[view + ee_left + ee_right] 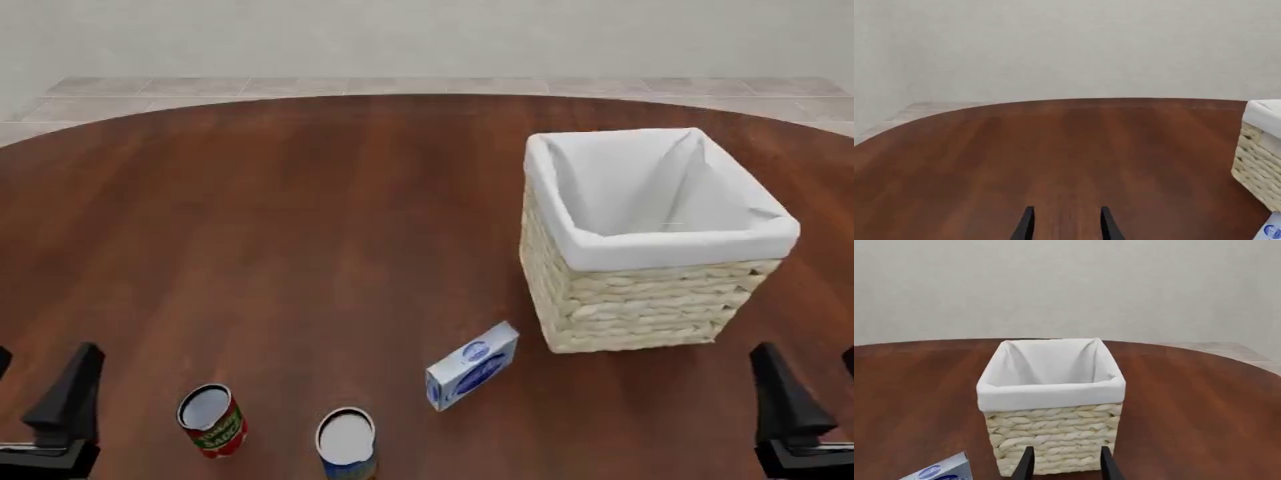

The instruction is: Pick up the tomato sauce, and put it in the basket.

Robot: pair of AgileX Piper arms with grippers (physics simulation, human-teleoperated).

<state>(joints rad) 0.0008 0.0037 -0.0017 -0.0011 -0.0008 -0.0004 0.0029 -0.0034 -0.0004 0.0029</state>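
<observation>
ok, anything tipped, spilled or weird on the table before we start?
Nothing stands out. The tomato sauce and the other can stand upright near the front edge, apart. The basket sits square and holds nothing visible. The blue-and-white box stands angled to the basket, not touching it. Both grippers are open, holding nothing.

The tomato sauce [212, 419] is seen as a small cylindrical tin with a red label, a green band and a silver-white top. It is stood upright on the wooden table at the near left, well apart from the basket [641, 290]. The basket is set upright at the right, farther back; it is a large square one of pale woven wicker, lined with white cloth folded over its rim, and its opening is turned upward.
</observation>
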